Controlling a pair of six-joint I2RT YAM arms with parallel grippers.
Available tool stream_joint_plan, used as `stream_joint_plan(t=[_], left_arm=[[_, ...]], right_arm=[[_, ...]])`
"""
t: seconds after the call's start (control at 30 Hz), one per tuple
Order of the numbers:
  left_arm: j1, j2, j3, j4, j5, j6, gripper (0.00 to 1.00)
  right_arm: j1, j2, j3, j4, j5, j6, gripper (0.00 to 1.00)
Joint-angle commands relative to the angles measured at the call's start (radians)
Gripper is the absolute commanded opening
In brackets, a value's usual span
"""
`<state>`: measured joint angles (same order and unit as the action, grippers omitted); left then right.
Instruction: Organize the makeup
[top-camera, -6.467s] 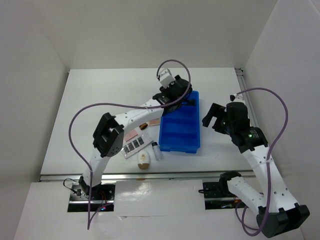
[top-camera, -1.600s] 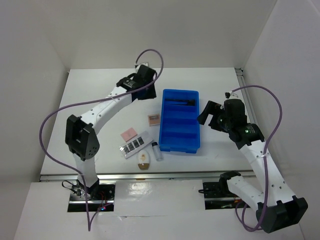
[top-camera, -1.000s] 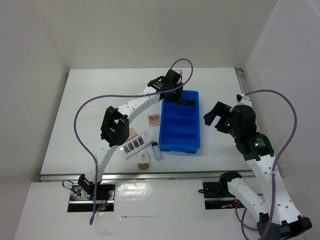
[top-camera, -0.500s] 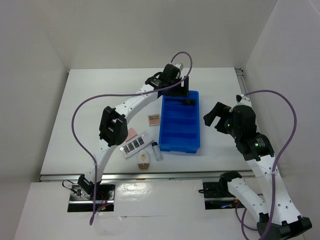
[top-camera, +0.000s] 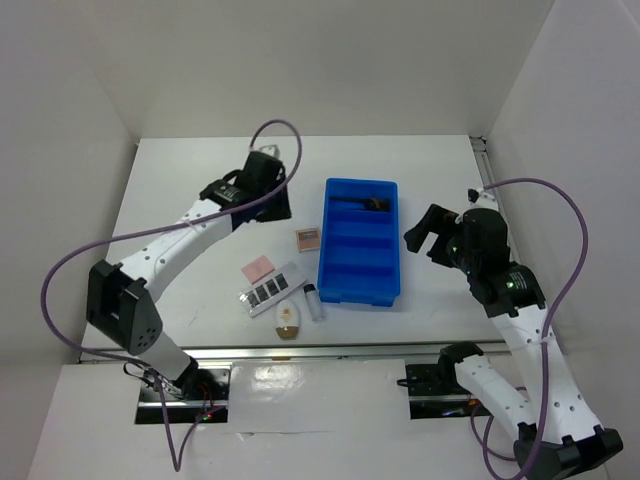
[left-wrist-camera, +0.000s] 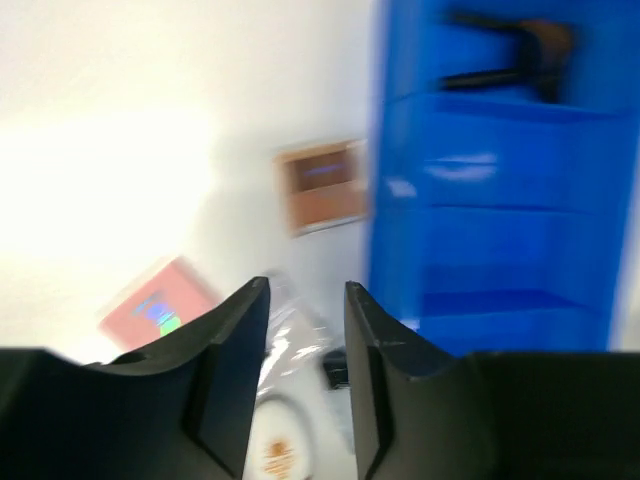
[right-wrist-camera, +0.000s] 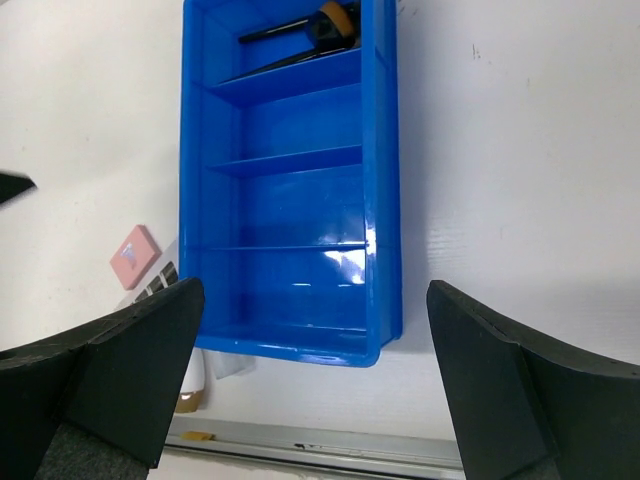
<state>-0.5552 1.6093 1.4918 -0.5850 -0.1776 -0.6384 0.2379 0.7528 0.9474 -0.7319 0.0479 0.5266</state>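
The black slim tools (top-camera: 363, 203) lie in the far compartment of the blue tray (top-camera: 392, 262); they also show in the right wrist view (right-wrist-camera: 300, 30) and the left wrist view (left-wrist-camera: 510, 50). A brown compact (top-camera: 308, 238), a pink compact (top-camera: 257, 268), a white strip palette (top-camera: 272, 290), a white-tan oval (top-camera: 288, 320) and a small white tube (top-camera: 313, 300) lie on the table left of the tray. My left gripper (top-camera: 272, 200) is open and empty, left of the tray's far end. My right gripper (top-camera: 425, 235) is wide open and empty, right of the tray.
The tray's three nearer compartments (right-wrist-camera: 285, 200) hold nothing. White walls stand on the left, back and right. A metal rail (top-camera: 300, 350) runs along the table's near edge. In the blurred left wrist view the brown compact (left-wrist-camera: 322, 185) and pink compact (left-wrist-camera: 160, 305) lie ahead of the fingers.
My left gripper has swung from over the tray's far compartment to the left, off the tray. The black tools stay in that compartment. The right arm has barely moved.
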Motion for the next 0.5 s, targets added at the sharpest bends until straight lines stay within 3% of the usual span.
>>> stream_joint_plan(t=[0.0,0.2,0.23,0.27,0.37,0.47], left_arm=[[0.038,-0.029,-0.207,-0.088,-0.056,-0.077,0.50],[0.017,-0.069,-0.321,-0.176,-0.019,-0.110,0.55],[-0.017,-0.084,-0.338,-0.176,-0.010,-0.100,0.69],[-0.034,-0.113,-0.352,-0.176,-0.010,-0.099,0.74],[-0.092,-0.163,-0.403,-0.213,0.012,-0.129,0.90],[-0.150,-0.222,-0.449,-0.213,0.067,-0.147,0.99]], right_arm=[[0.001,0.008,0.001,0.043,-0.019,-0.016,1.00],[0.001,0.008,0.001,0.052,-0.037,-0.016,1.00],[0.001,0.008,-0.009,0.052,-0.037,-0.016,1.00],[0.001,0.008,-0.009,0.052,-0.037,-0.016,1.00],[0.001,0.008,-0.018,0.062,-0.048,-0.016,1.00],[0.001,0.017,-0.018,0.071,-0.071,-0.007,1.00]])
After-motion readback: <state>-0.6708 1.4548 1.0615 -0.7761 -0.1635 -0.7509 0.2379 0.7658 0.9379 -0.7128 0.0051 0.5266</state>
